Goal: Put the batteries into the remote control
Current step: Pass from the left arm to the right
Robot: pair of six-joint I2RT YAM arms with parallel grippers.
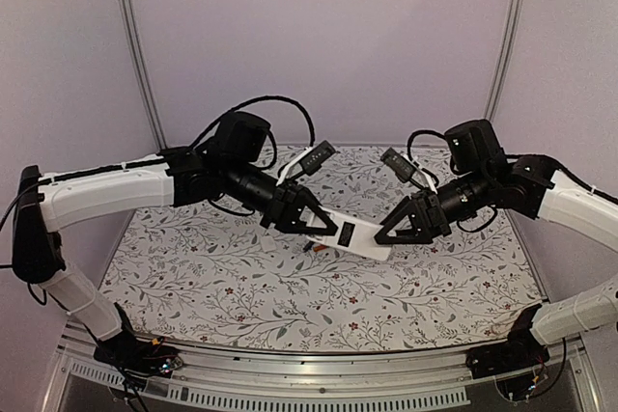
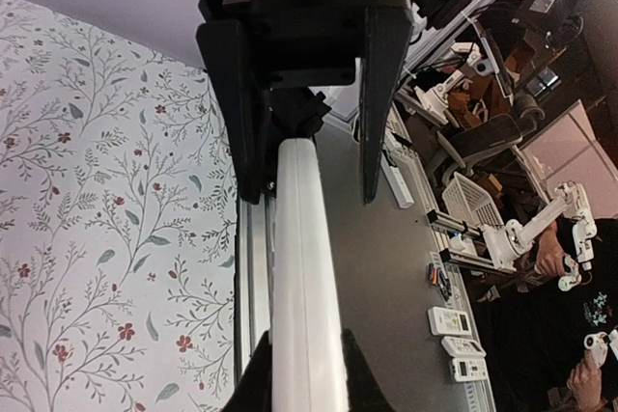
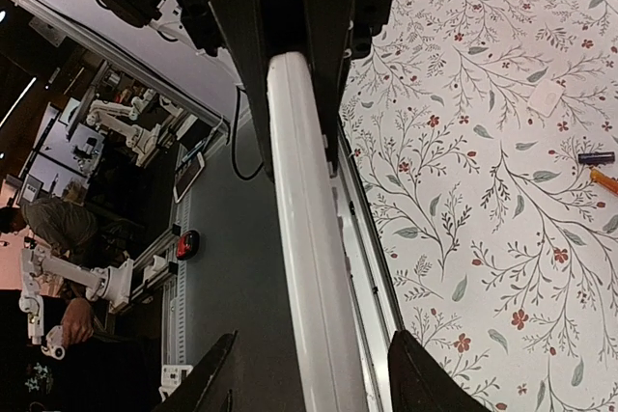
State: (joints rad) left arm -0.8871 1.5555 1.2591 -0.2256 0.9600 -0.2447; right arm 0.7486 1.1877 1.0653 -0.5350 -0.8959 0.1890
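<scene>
Neither of the 2 batteries is loaded: both lie on the table beneath the remote control, which the left gripper pinches aloft. The right gripper has its fingers spread around the remote's other end.

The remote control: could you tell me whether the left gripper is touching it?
Touching. The left wrist view shows the left gripper with fingers pressed against both sides of the remote control.

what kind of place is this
Probably a robotics lab: another white arm rig stands beyond the floral-covered table, with an office chair and a person nearby.
</scene>
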